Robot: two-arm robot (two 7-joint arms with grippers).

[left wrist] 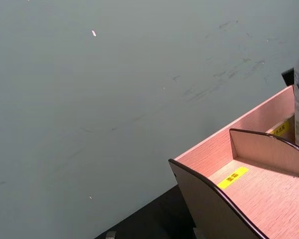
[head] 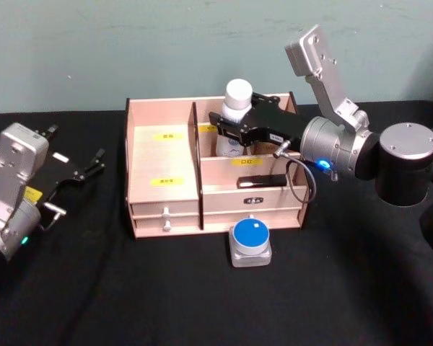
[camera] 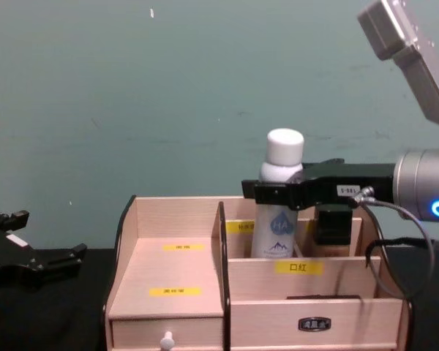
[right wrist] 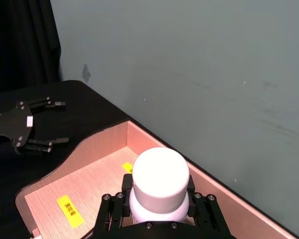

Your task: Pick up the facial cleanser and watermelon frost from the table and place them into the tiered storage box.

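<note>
While the right gripper (head: 232, 128) clamps the bottle (head: 238, 94) in the rear slot of the box (head: 148, 155), release looks next; the left gripper (head: 72, 148) sits open, idle.

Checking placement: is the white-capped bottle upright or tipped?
Upright: the bottle is cap-up in the tiered storage box, right gripper shut around its upper body.

We've got chunky silver arms (head: 332, 144), black screw-studded left gripper (head: 76, 150) and right gripper (head: 231, 130), blue wrist light (head: 323, 163), looping grey cable (head: 304, 189).
</note>
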